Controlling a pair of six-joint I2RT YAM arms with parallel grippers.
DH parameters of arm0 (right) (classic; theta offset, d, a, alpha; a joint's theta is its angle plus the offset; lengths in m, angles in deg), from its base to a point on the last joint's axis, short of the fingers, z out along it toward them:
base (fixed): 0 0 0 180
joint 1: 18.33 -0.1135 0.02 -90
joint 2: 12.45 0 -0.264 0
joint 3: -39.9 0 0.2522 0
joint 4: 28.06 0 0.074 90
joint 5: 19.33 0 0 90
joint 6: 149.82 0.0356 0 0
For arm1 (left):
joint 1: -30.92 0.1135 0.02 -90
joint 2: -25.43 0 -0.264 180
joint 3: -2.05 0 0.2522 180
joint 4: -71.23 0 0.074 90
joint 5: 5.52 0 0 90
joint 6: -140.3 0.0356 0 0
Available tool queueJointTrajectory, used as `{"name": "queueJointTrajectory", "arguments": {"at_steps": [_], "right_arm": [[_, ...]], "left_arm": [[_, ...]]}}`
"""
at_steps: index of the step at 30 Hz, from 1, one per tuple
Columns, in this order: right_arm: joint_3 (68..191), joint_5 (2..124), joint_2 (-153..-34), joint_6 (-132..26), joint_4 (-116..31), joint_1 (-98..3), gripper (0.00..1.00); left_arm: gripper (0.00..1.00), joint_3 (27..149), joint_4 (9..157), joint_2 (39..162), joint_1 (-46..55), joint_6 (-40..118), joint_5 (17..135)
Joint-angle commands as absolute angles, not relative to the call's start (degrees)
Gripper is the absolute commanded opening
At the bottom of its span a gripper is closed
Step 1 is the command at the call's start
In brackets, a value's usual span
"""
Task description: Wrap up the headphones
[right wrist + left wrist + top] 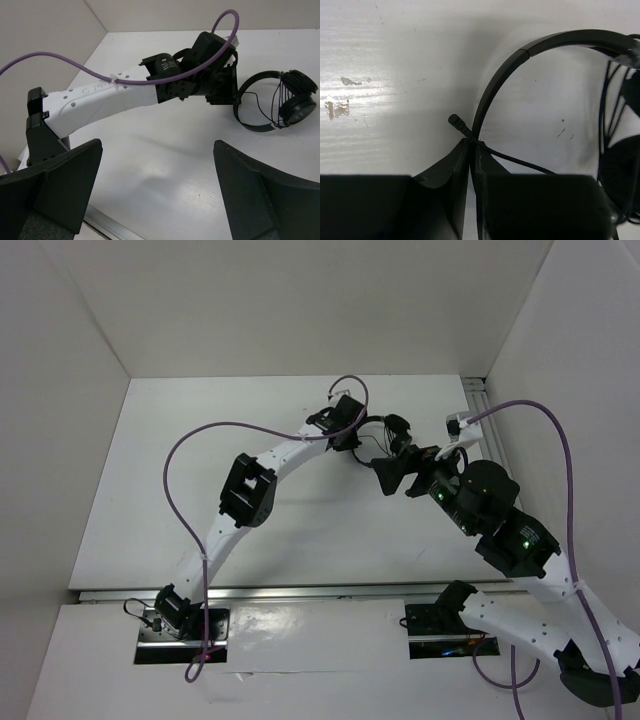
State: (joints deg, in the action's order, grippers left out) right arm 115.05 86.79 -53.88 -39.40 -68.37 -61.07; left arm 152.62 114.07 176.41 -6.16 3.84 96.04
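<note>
The black headphones [260, 126] lie on the white table at the back, ear cups [298, 102] stacked to the right with the thin cord wound round them. My left gripper [471, 144] sits at the headband [495, 85], its jaws pinched together on the cord [520, 161] close to the plug end [454, 120], which sticks out past the tips. In the top view the left gripper [345, 435] is just left of the headphones [392, 430]. My right gripper [157, 185] hovers wide open with nothing in it, a short way from the headphones.
The left arm [100, 100] and its purple cable [180, 490] arch over the middle of the table. White walls close in the left, back and right sides. A metal rail [480, 410] runs along the right edge.
</note>
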Motion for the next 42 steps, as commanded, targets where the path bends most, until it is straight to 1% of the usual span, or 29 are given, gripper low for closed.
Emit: {"name": "queueJointTrajectory", "arguments": {"at_steps": [1,2,5,6,8,9,10,11,12,13,14,15,16,21,24,25,26,27,28,29,30,32,33,36,37,39,40,42], "right_arm": [[115.72,83.86,-54.38,-38.73,-67.84,-61.04,0.99],[115.72,83.85,-54.38,-38.73,-67.32,-61.04,0.99],[115.72,83.33,-54.38,-38.20,-67.31,-61.04,0.99],[115.72,83.33,-54.38,-38.20,-67.31,-61.04,0.99],[115.72,82.71,-54.38,-38.20,-67.31,-61.04,0.99],[116.32,82.71,-54.38,-38.20,-67.31,-61.04,0.99],[116.33,82.71,-54.38,-38.20,-67.31,-61.04,0.99],[116.33,82.19,-54.38,-38.20,-67.31,-61.04,0.99],[116.33,82.18,-54.38,-38.20,-67.83,-61.04,0.99],[116.85,82.18,-54.38,-38.20,-67.84,-61.04,0.99],[116.86,82.18,-54.38,-38.20,-67.84,-61.04,0.99],[116.86,82.18,-54.38,-38.20,-67.84,-61.04,0.99],[117.38,82.18,-54.38,-38.20,-67.84,-61.04,0.99],[117.99,80.95,-54.38,-38.20,-68.45,-60.52,0.99],[120.54,80.34,-55.95,-39.95,-71.17,-60.52,0.99],[121.85,81.82,-57.70,-39.96,-72.57,-60.52,0.99],[124.83,83.22,-58.59,-40.48,-76.07,-60.52,0.99],[126.42,84.46,-59.47,-40.49,-77.75,-60.52,0.99],[127.83,86.03,-60.08,-41.27,-79.34,-60.52,0.99],[130.28,86.05,-60.87,-41.28,-82.14,-60.52,0.99],[131.26,86.05,-60.88,-41.97,-83.38,-60.52,0.99],[131.80,87.80,-59.05,-42.95,-84.62,-61.30,0.99],[131.80,88.33,-58.17,-42.42,-84.63,-62.35,0.99],[132.41,89.48,-54.74,-41.81,-86.21,-62.36,0.99],[133.02,89.48,-53.60,-41.80,-87.34,-62.36,0.99],[133.56,89.48,-52.54,-41.28,-89.71,-62.36,0.99],[133.56,89.48,-52.01,-41.28,-90.51,-62.36,0.99],[133.56,90.70,-50.08,-40.23,-92.96,-62.36,0.99]], "left_arm": [[0.22,152.30,118.22,174.14,-7.22,4.86,97.58],[0.27,152.30,118.74,173.27,-7.22,5.47,97.58],[0.35,152.30,119.53,171.69,-7.22,6.00,97.58],[0.41,152.30,120.40,171.68,-7.22,6.52,97.06],[0.47,152.92,120.94,169.84,-7.74,6.53,97.05],[0.69,151.70,120.94,169.06,-7.75,7.05,97.05],[0.75,150.90,120.94,168.26,-7.75,7.05,97.66],[0.79,150.20,120.94,166.26,-8.36,7.05,97.67],[0.79,148.11,120.94,165.10,-8.36,7.05,97.67],[0.87,146.52,120.94,163.79,-8.97,7.05,98.36],[0.87,144.85,120.94,160.99,-8.98,7.05,98.98],[0.92,141.53,120.33,159.66,-9.50,7.05,98.99],[1.00,140.01,119.72,158.51,-9.51,7.05,99.77],[1.00,132.90,121.90,153.06,-10.12,7.05,103.55],[1.00,122.80,121.91,144.38,-11.35,7.05,108.55],[1.00,116.68,121.91,141.30,-11.35,7.58,110.39],[1.00,113.57,121.91,133.97,-12.14,7.58,113.98],[1.00,110.50,122.43,129.63,-12.84,7.58,116.02],[1.00,104.72,123.13,125.32,-12.85,7.58,117.69],[1.00,102.32,123.66,120.75,-13.37,8.28,119.62],[1.00,100.20,124.45,111.66,-13.37,8.28,120.42],[1.00,95.21,127.25,102.73,-14.34,9.42,122.35],[1.00,93.78,128.40,94.42,-16.17,9.95,123.06],[1.00,89.91,134.45,84.00,-16.98,10.83,122.55],[1.00,89.20,136.74,78.66,-16.98,10.22,122.54],[1.00,88.15,142.44,73.71,-16.98,10.22,121.66],[1.00,86.66,143.95,68.99,-16.98,10.22,121.05],[1.00,84.90,146.94,64.22,-16.98,10.74,121.05]]}}
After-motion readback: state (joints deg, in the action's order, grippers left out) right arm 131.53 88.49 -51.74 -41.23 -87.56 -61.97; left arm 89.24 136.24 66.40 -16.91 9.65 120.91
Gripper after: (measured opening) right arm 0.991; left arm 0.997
